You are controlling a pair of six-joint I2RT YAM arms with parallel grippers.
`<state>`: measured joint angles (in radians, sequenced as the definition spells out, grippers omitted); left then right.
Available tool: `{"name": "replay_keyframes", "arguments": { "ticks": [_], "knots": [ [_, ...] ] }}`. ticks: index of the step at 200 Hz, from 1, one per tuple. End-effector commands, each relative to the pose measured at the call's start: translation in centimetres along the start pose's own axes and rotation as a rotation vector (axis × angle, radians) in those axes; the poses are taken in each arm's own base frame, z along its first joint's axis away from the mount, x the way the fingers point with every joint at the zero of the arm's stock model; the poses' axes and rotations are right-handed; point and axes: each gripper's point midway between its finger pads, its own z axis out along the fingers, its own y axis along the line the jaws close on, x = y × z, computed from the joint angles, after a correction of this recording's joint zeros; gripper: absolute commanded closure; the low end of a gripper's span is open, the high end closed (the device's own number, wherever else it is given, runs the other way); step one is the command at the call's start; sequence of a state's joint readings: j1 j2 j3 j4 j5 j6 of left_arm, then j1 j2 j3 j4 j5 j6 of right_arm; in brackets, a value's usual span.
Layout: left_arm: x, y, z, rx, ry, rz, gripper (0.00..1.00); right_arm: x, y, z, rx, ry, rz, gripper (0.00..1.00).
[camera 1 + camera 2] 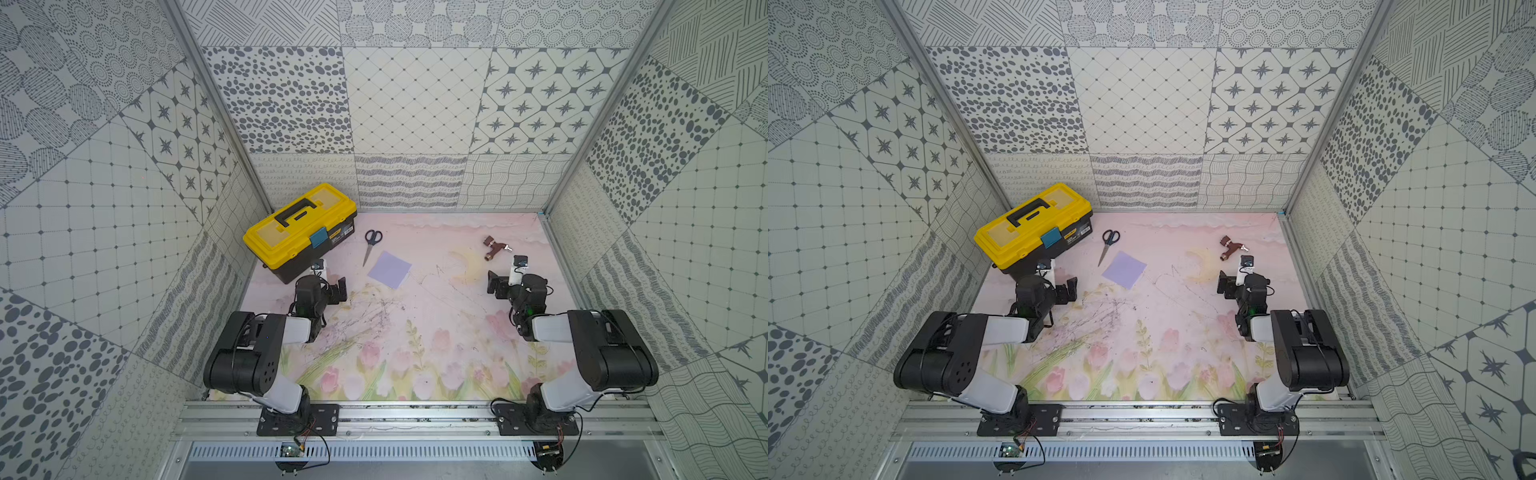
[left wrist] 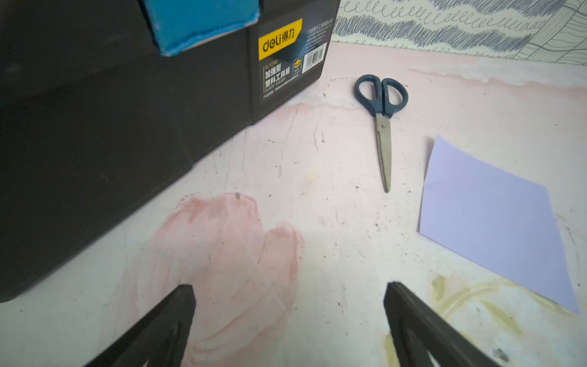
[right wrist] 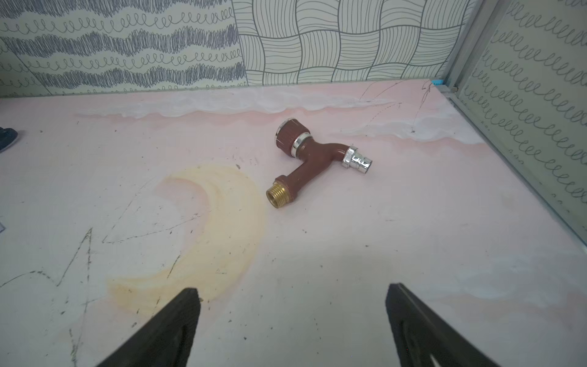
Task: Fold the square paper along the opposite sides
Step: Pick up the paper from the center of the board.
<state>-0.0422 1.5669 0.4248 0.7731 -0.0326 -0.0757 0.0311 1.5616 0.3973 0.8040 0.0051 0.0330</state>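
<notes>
The square paper (image 1: 389,270) (image 1: 1124,270) is a pale lavender sheet lying flat and unfolded on the floral mat, turned like a diamond, left of the middle. My left gripper (image 1: 337,291) (image 1: 1069,289) hovers open just left of it and nearer the front. In the left wrist view the open left gripper (image 2: 289,289) holds nothing, and the paper (image 2: 489,222) lies off to one side, apart from the fingers. My right gripper (image 1: 496,286) (image 1: 1225,284) stands open well to the right of the paper. The right wrist view shows the empty right gripper (image 3: 292,292) over bare mat.
A yellow-lidded black toolbox (image 1: 299,232) (image 2: 127,127) stands at the back left, close to my left gripper. Blue-handled scissors (image 1: 372,245) (image 2: 382,127) lie shut between toolbox and paper. A brown tap fitting (image 1: 493,247) (image 3: 314,159) lies beyond my right gripper. Patterned walls enclose three sides.
</notes>
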Motion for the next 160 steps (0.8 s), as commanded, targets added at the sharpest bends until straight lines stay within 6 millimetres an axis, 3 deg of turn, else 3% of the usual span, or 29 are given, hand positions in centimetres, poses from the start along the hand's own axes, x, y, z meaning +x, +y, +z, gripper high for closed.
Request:
{"name": "replay_keyframes", "arguments": {
  "ticks": [1, 126, 143, 157, 160],
  "knots": [
    [-1.1, 0.1, 0.0, 0.007, -0.030, 0.015, 0.02, -1.7, 0.1, 0.1, 0.003, -0.051, -0.011, 0.03],
    [-1.1, 0.1, 0.0, 0.004, -0.029, 0.016, 0.02, -1.8, 0.2, 0.1, -0.004, -0.054, -0.013, 0.04],
    [-1.9, 0.3, -0.6, -0.086, 0.050, 0.049, 0.02, -2.9, 1.3, -0.5, 0.020, -0.042, -0.075, 0.07],
    [-5.1, -1.4, -1.5, -0.105, 0.121, 0.081, 0.02, -3.9, 3.1, -0.9, 0.025, 0.032, -0.151, 0.07],
    [-5.6, -2.1, -1.7, -0.103, 0.127, 0.092, 0.02, -4.9, 3.7, -0.8, 0.025, 0.031, -0.162, 0.08]
  ]
}}
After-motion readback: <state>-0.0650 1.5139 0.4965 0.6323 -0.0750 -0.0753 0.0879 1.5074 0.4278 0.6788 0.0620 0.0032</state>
